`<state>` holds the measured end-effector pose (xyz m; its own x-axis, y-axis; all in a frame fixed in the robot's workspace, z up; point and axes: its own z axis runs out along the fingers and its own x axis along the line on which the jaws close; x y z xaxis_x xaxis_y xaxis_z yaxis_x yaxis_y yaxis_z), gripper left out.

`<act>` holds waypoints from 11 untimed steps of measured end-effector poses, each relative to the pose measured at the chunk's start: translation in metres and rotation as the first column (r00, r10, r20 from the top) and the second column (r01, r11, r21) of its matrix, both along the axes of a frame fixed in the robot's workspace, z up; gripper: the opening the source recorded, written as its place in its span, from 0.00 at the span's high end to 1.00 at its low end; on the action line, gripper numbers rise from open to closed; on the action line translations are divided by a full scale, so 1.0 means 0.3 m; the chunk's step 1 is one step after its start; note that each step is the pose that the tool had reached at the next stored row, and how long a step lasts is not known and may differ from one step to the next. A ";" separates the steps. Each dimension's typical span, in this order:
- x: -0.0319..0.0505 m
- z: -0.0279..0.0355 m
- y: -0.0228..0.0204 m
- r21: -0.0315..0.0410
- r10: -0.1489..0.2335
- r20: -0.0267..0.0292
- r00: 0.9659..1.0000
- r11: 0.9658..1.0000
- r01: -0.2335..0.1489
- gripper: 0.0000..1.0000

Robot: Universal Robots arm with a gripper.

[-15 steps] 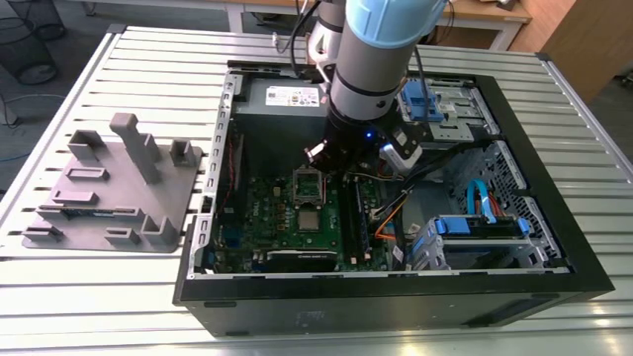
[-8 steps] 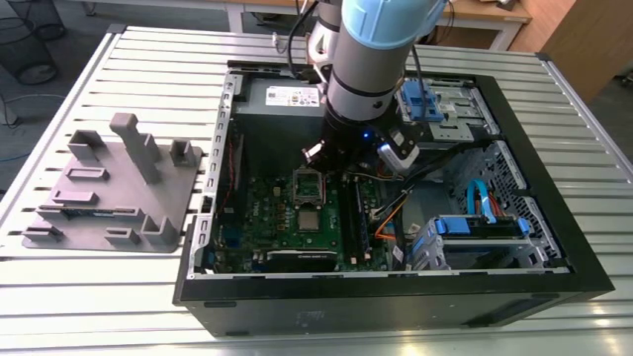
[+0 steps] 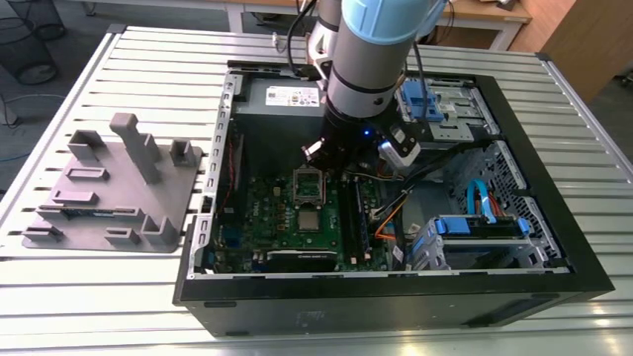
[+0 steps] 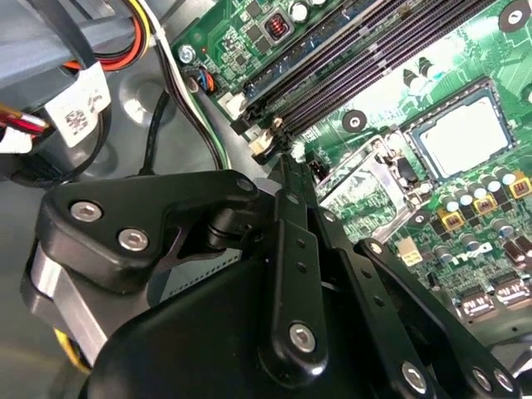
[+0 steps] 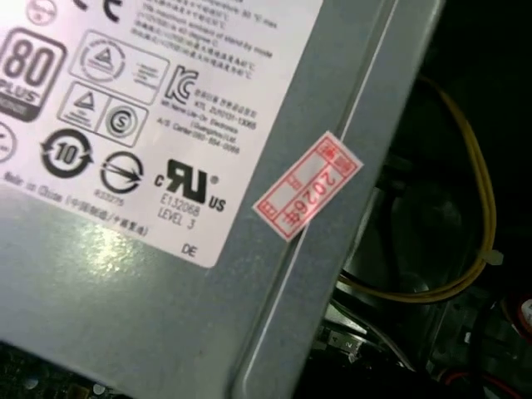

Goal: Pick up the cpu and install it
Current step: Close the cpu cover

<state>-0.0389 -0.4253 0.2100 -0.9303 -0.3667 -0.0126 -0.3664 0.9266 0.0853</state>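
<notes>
The cpu (image 3: 310,220) is a small silver square lying flat in its socket on the green motherboard (image 3: 282,222) inside the open computer case. In the second wrist view the cpu (image 4: 460,137) sits level inside a dark socket border. Just beyond it the metal socket frame (image 3: 310,185) stands open, with its dark centre showing. My gripper (image 3: 331,165) hangs inside the case right beside that frame, a short way from the cpu and not touching it. Its black linkage (image 4: 299,274) takes up the near part of the second wrist view.
The grey holder tray (image 3: 109,193) lies on the slatted table at the exterior view's left. The power supply (image 3: 282,96) (image 5: 166,166) sits at the case's far end. Memory slots (image 4: 374,58), orange and yellow cables (image 3: 388,222) and blue-clipped drive cages (image 3: 485,226) crowd the case's right half.
</notes>
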 end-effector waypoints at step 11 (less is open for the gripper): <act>0.004 -0.001 0.000 0.007 0.037 0.000 0.999 0.999 -0.037 0.89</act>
